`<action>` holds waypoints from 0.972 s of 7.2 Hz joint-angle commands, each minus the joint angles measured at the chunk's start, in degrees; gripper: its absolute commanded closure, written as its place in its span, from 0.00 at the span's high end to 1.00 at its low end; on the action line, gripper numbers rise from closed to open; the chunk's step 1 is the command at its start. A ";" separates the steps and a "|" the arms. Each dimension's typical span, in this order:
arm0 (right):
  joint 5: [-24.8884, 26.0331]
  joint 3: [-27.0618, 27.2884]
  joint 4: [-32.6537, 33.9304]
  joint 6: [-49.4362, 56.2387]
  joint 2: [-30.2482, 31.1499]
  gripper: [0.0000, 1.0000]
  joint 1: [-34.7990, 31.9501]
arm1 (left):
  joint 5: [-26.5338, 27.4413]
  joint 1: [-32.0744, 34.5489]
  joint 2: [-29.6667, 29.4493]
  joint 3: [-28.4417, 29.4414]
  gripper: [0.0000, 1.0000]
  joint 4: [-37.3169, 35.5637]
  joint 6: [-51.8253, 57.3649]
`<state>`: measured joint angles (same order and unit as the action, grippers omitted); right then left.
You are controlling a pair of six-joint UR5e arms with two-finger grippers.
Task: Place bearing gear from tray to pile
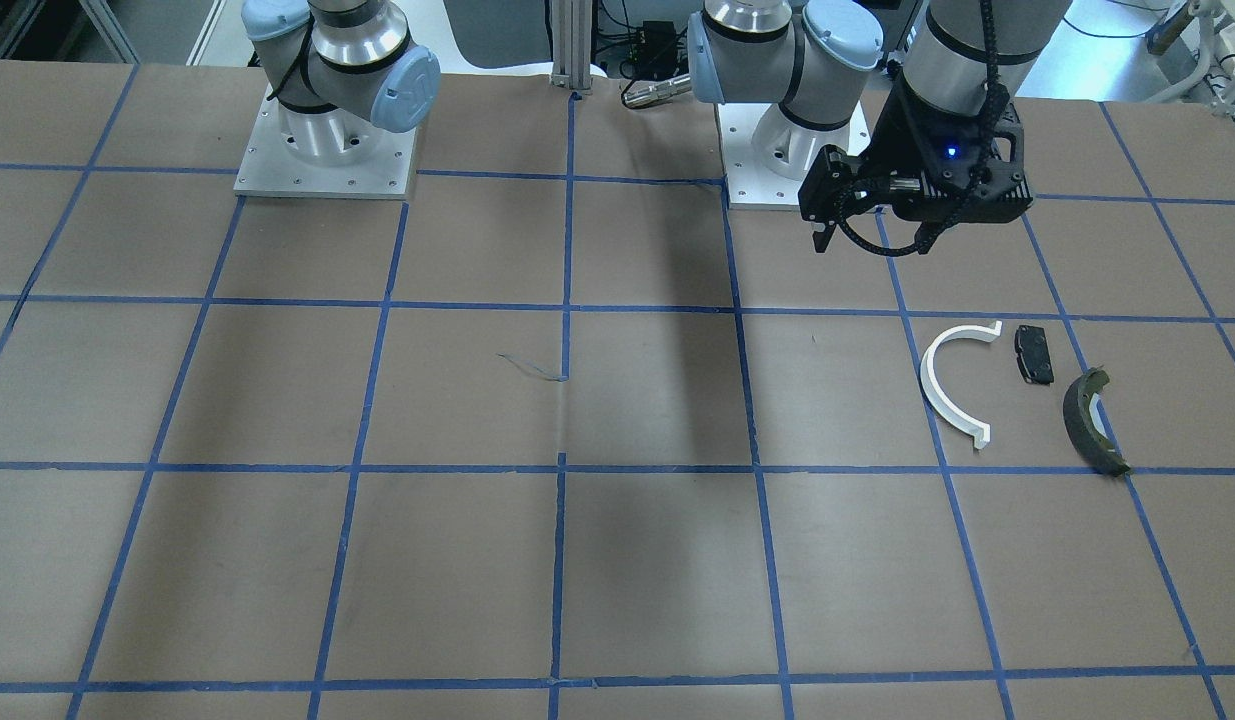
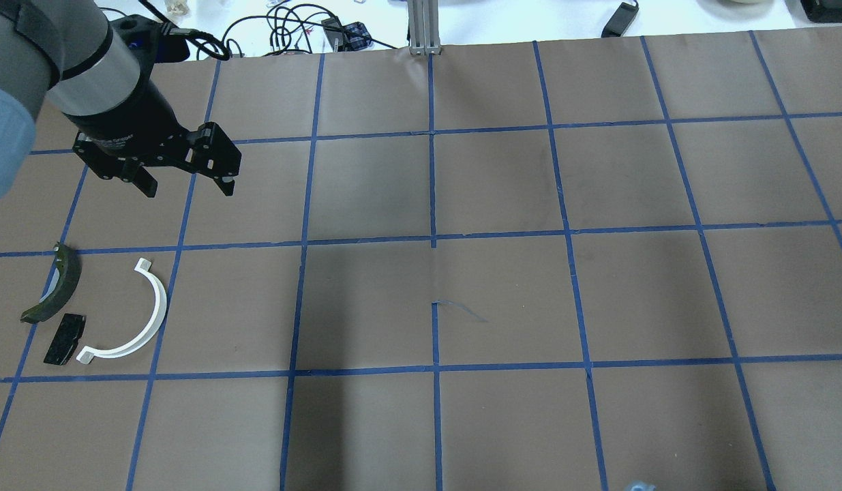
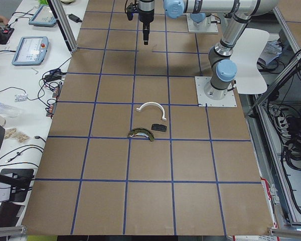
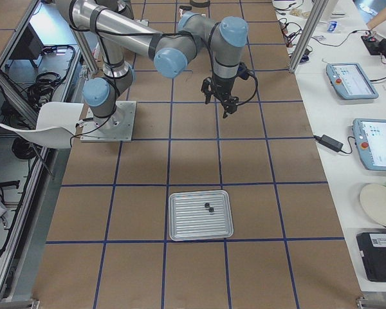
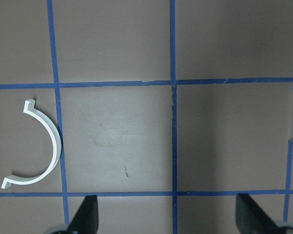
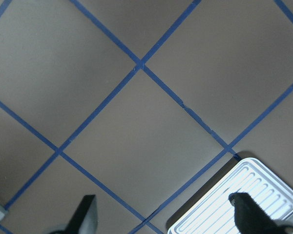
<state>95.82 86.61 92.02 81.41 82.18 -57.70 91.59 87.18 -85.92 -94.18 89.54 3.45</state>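
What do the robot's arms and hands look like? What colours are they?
Both arms are shiny silver tubes with light-blue round caps at the joints. Each ends in a black hand with two black fingers: the left hand, the right hand. A black cable runs down the left arm, and a tiny blue light glows on its hand.

Shiny ribbed metal tray [image 4: 186, 224], matt paper-covered table [image 1: 477, 400]
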 commanded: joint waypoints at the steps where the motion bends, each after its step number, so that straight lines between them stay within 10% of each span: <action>1: 1.38 0.58 3.58 14.62 -5.95 1.00 6.50 | -0.01 0.01 -0.04 0.05 1.00 -0.07 -0.02; 7: -5.96 0.06 23.81 51.89 -22.57 1.00 21.74 | 0.00 0.01 0.14 -1.09 1.00 -1.12 0.07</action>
<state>92.83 86.81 113.56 128.17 62.43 -37.90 91.58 87.18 -85.94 -94.96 88.75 3.51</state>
